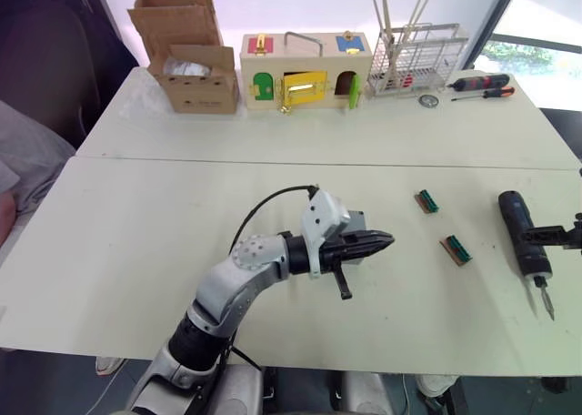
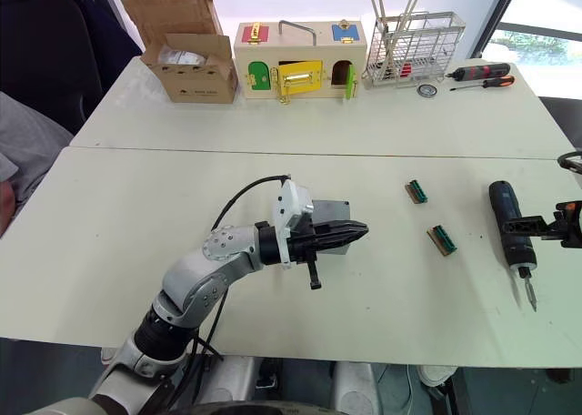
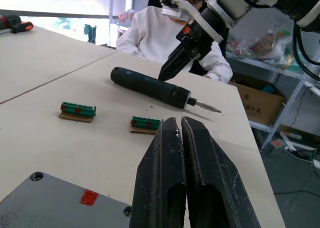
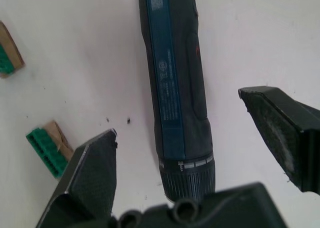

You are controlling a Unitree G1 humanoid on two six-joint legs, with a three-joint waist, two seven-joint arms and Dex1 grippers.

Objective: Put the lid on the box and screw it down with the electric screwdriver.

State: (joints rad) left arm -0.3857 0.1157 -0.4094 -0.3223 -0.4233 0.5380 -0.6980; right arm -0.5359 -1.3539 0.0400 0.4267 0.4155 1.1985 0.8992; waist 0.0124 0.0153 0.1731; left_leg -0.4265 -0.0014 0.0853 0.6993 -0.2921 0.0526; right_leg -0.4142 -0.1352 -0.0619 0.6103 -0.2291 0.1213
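The grey box [image 2: 335,209] sits mid-table, mostly hidden behind my left gripper [image 1: 389,241]. The left wrist view shows a flat grey face [image 3: 50,203] with corner screw holes and a red mark; I cannot tell whether this face is the lid. My left gripper [image 3: 177,122] is shut and empty, its tips just past the box's edge. The electric screwdriver [image 1: 522,229], dark blue-black, lies on the table at the right with its bit toward the front edge. My right gripper [image 4: 177,113] is open, one finger on each side of the screwdriver [image 4: 175,78] and apart from it.
Two green terminal blocks [image 1: 427,201] [image 1: 456,248] lie between the box and the screwdriver. Along the far edge stand a cardboard box [image 1: 191,69], a wooden box with coloured doors [image 1: 305,74], a wire rack [image 1: 414,60] and hand screwdrivers [image 1: 482,86]. A person in white [image 3: 150,33] sits beyond the table's right end.
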